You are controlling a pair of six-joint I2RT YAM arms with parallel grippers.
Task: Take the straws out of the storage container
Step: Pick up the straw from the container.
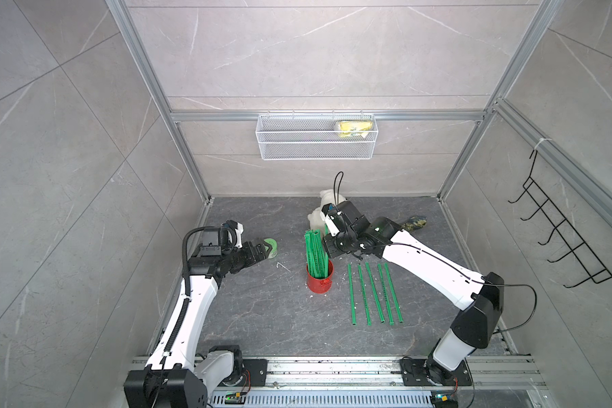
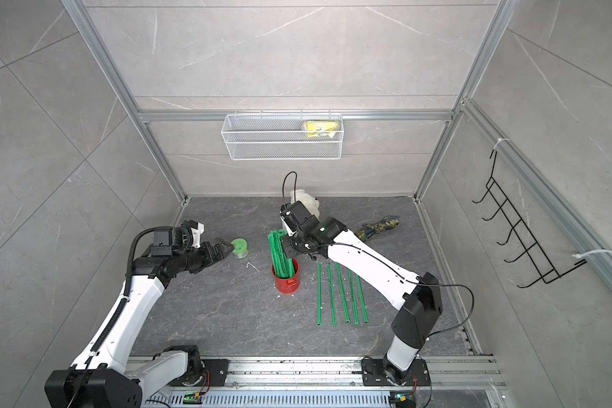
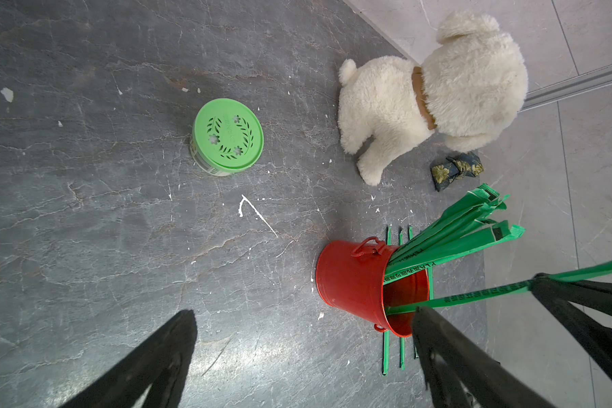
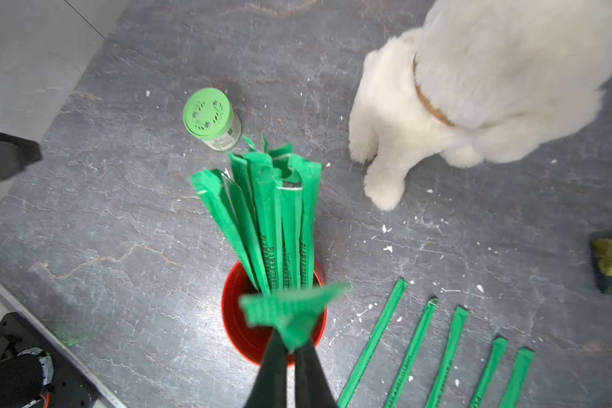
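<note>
Right wrist view: right gripper (image 4: pixel 290 348) pinches the top of one straw (image 4: pixel 292 311) whose lower end sits in the storage container (image 4: pixel 233 319) just below; remaining straws (image 4: pixel 272 219) stand beyond it. Left gripper (image 3: pixel 302 314) spread wide, near the container

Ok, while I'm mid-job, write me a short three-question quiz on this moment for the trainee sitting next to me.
1. Pick one: the right gripper is shut on A) nothing, B) one straw, C) a whole bundle.
2. True or false: the left gripper stands open and holds nothing.
3. How many straws lie flat on the table beside the storage container?
Key: 1 B; 2 true; 3 five.
</note>
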